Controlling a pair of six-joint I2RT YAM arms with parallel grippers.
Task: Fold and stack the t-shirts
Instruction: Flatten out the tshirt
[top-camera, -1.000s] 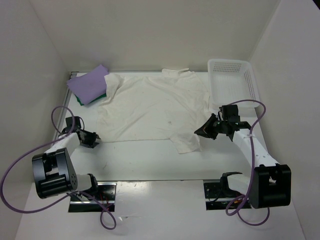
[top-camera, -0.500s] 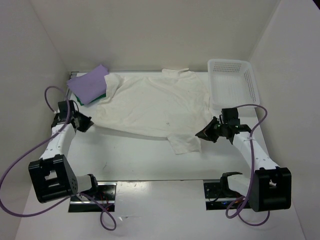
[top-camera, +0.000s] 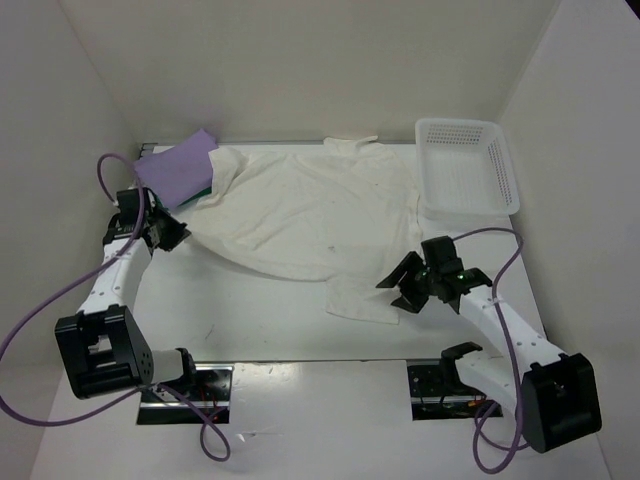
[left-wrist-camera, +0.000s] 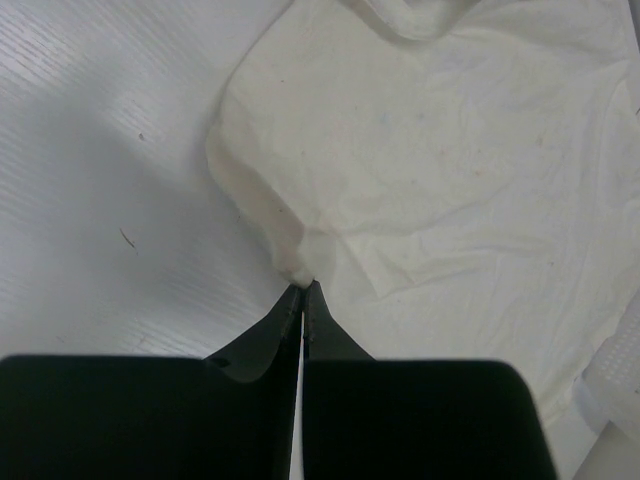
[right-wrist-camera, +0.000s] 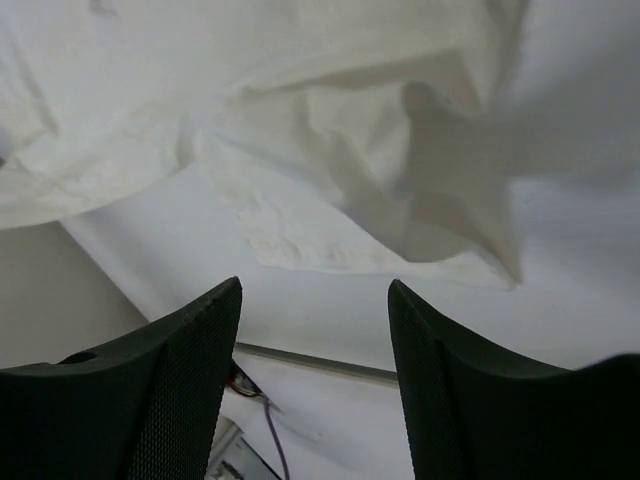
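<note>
The left gripper (left-wrist-camera: 303, 290) has its jaws pressed tightly together, pinching a small corner of the cream-white shirt (top-camera: 310, 215) at their very tips. The right gripper (right-wrist-camera: 313, 287) stands with jaws spread wide and nothing between them.

A second ago it was the reverse. The left gripper was partly open low at the table (top-camera: 260, 320), right at the shirt's lower left corner; it has since closed on that corner and lifted it up and away from the near edge. The right gripper was then clamped at the shirt's lower right corner; it has now let go and drawn back toward the near edge. The shirt's lower hem, straight before, now runs on a slant from the left jaws down toward the right jaws.

From the left jaws, the cream-white shirt fans out ahead and to the right, lying mostly flat on the table. From the right jaws, a crumpled flap of the same shirt lies just ahead of the fingertips, apart from them. The lavender shirt (top-camera: 175, 172), folded, sits just beyond the left jaws, atop the green shirt (top-camera: 207, 188), which shows only as a sliver.

Counted: three shirts, two grippers, one white perforated basket (top-camera: 500, 165), which stands beyond the right jaws.
</note>
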